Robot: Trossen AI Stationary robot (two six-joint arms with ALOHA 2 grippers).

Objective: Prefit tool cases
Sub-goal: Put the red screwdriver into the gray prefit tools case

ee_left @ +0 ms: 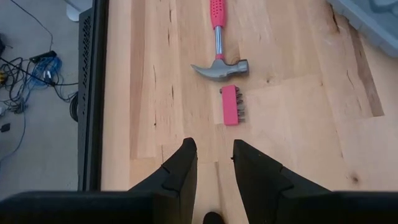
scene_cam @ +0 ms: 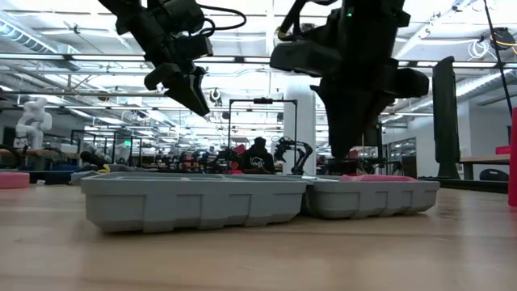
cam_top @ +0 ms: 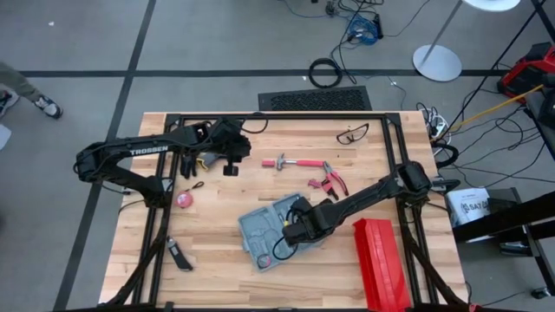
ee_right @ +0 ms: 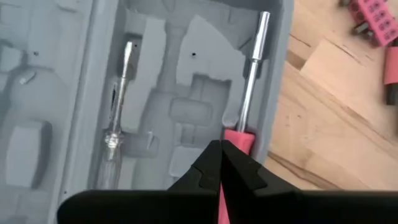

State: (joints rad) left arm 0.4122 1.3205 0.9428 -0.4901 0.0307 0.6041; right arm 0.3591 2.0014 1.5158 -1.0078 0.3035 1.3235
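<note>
I see the open tool case [cam_top: 270, 230] lying flat on the table's middle front, and my right gripper [ee_right: 219, 163] sits over it, fingers pressed together just above the pink handle of a screwdriver [ee_right: 250, 81] along the case's edge. My left gripper [ee_left: 214, 162] hovers with fingers spread and empty above bare wood near the hammer [ee_left: 217, 50] and pink bit holder [ee_left: 231, 105].

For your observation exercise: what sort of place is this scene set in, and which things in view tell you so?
Probably a robotics lab or workshop. A wooden table carries a framed two-arm rig, cables trail over the bare floor, and the low view shows more robot arms on benches under strip lighting.
</note>
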